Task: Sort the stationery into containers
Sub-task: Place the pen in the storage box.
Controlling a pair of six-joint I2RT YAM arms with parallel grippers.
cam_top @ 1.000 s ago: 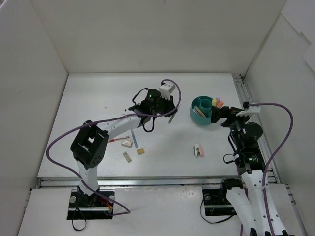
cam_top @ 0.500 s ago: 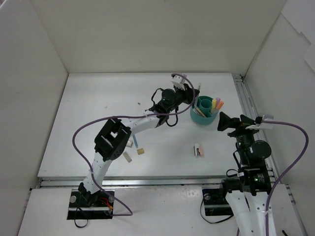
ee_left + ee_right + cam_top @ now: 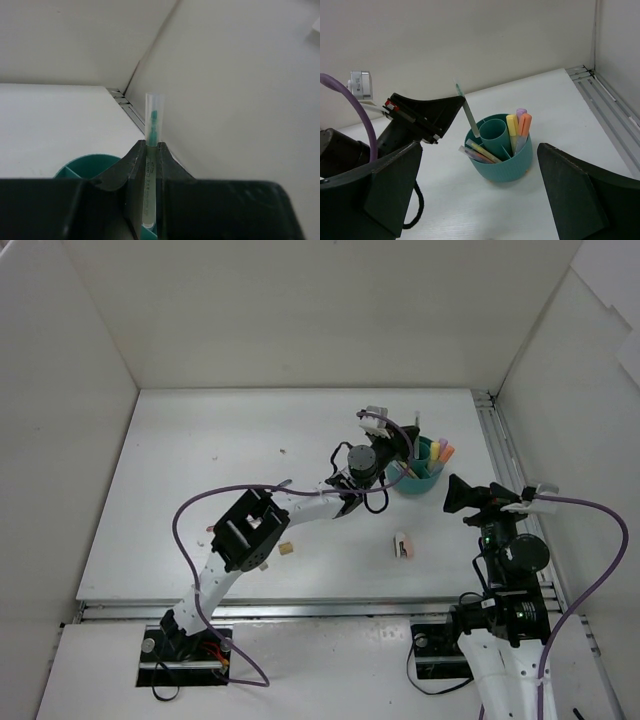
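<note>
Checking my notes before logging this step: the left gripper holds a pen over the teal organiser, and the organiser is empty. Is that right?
Not quite: the teal organiser is not empty. The right wrist view shows a yellow marker, an orange marker and a purple marker standing in it. The left gripper does hold a pen over it.

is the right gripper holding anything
No, the right gripper is open with nothing between its fingers; only the teal organiser shows beyond the gap.
</note>
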